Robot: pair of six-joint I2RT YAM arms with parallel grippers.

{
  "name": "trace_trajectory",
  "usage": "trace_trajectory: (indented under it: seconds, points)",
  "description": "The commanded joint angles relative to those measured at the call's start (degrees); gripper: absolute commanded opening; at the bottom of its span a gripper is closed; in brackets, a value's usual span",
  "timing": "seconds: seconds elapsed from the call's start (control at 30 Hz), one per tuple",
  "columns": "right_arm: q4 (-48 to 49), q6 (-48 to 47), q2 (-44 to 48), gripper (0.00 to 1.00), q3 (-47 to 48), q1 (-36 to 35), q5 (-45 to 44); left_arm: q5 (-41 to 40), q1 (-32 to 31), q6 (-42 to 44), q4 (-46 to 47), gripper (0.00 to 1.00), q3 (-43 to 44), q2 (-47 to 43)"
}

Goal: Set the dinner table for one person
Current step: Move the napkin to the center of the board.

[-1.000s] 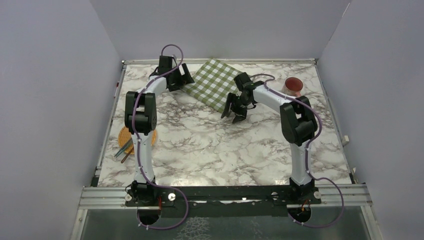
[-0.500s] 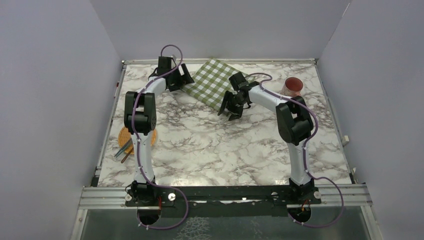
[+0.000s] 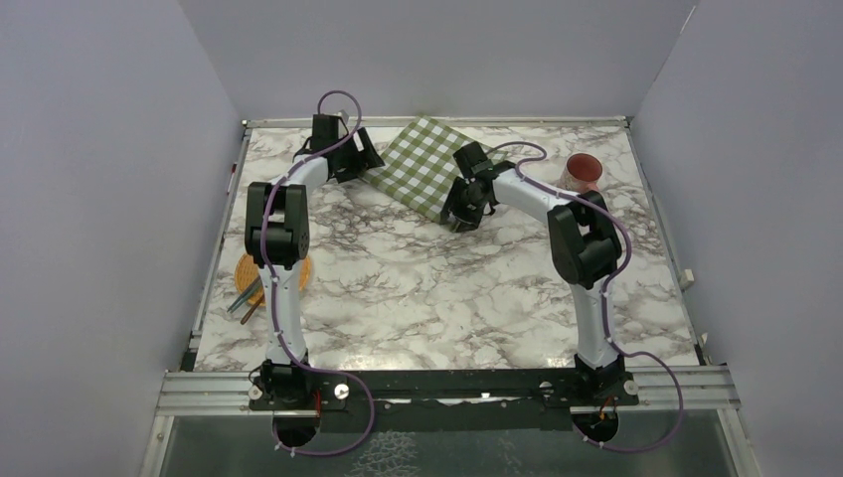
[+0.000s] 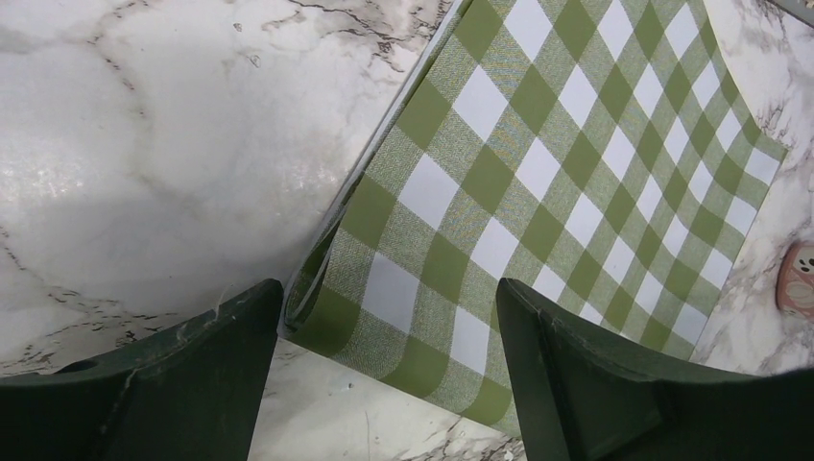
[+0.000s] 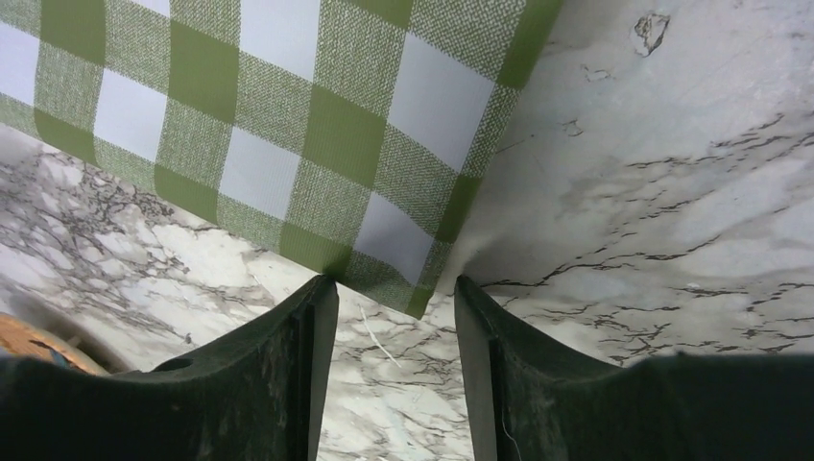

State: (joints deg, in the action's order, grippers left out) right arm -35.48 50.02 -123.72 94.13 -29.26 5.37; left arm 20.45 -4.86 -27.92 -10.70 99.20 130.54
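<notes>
The dinner table [image 3: 427, 288] is white marble with dark veins. A green-and-white checked cloth [image 3: 422, 164] lies at its far middle, turned like a diamond. My left gripper [image 3: 363, 164] is open at the cloth's left corner; in the left wrist view the curled corner of the cloth [image 4: 384, 307] sits between my spread fingers [image 4: 576, 384]. My right gripper [image 3: 459, 214] is open at the cloth's near corner; in the right wrist view that corner [image 5: 403, 279] lies just ahead of the gap between my fingertips [image 5: 317, 317], flat on the marble [image 5: 672, 192].
A red-rimmed cup [image 3: 582, 171] stands at the far right, also at the right edge of the left wrist view [image 4: 797, 279]. A woven coaster with utensils [image 3: 260, 278] lies at the left edge. Grey walls enclose the table; a metal frame [image 3: 437, 383] runs along the near side.
My right gripper has moved away from me, up to the cloth's near corner. The left gripper has stayed at the left corner.
</notes>
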Motion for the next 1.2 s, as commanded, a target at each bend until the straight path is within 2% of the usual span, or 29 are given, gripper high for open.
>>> trace_trajectory:
  seconds: [0.0, 0.2, 0.37, 0.53, 0.63, 1.0, 1.17]
  points:
    - [1.45, 1.52, -3.56, 0.5, 0.66, -1.02, -1.14, 2.57, 0.01, -1.14, -3.88, 0.83, -2.25, 0.08]
    - [1.24, 1.74, -4.48, 0.4, 0.78, -1.83, -1.73, 3.25, 0.03, -1.6, -3.72, 0.66, -2.53, 0.26]
    - [-0.37, 2.07, -3.41, 0.27, 0.25, -2.12, -3.88, 3.28, 0.02, -1.82, -3.67, 0.47, -3.3, 0.0]
    - [-2.18, 2.36, -1.0, 0.07, -1.55, -2.28, -5.1, 3.75, 0.0, -1.87, -3.8, 0.3, -4.47, -0.65]
    - [-2.92, 2.36, 1.12, 0.02, -3.16, -2.31, -7.47, 4.07, -0.01, -1.87, -3.85, 0.21, -5.46, -1.26]
    - [-5.46, 1.79, 7.82, 0.01, -6.72, -2.44, -11.49, 4.73, -0.98, -3.76, -4.36, 0.15, -13.01, -6.65]
    - [-7.82, 1.68, 11.33, 0.01, -9.01, -2.34, -11.85, 1.38, -3.36, -4.86, -6.41, 0.14, -20.08, -13.51]
